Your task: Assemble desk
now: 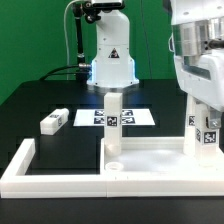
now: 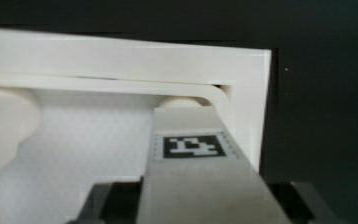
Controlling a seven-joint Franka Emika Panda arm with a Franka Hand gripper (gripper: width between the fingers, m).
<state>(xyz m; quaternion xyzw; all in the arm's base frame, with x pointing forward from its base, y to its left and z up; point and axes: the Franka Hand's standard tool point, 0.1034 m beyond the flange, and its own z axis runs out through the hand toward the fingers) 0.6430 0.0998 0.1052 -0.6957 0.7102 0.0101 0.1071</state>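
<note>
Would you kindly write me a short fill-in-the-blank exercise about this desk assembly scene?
1. The gripper is shut on a white ___.
2. The middle leg stands ___ on the tabletop.
3. The loose leg lies on the black table at the exterior view's ___.
Missing words: leg; upright; left.

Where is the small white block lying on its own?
In the exterior view's left, the loose leg lies on the black table, beside the marker board.

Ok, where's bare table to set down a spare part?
Bare black table lies between the fence, the loose leg and the tabletop. It is crowded at the exterior view's right: the tool and its gripped leg are at the tabletop near the upright leg.
</note>
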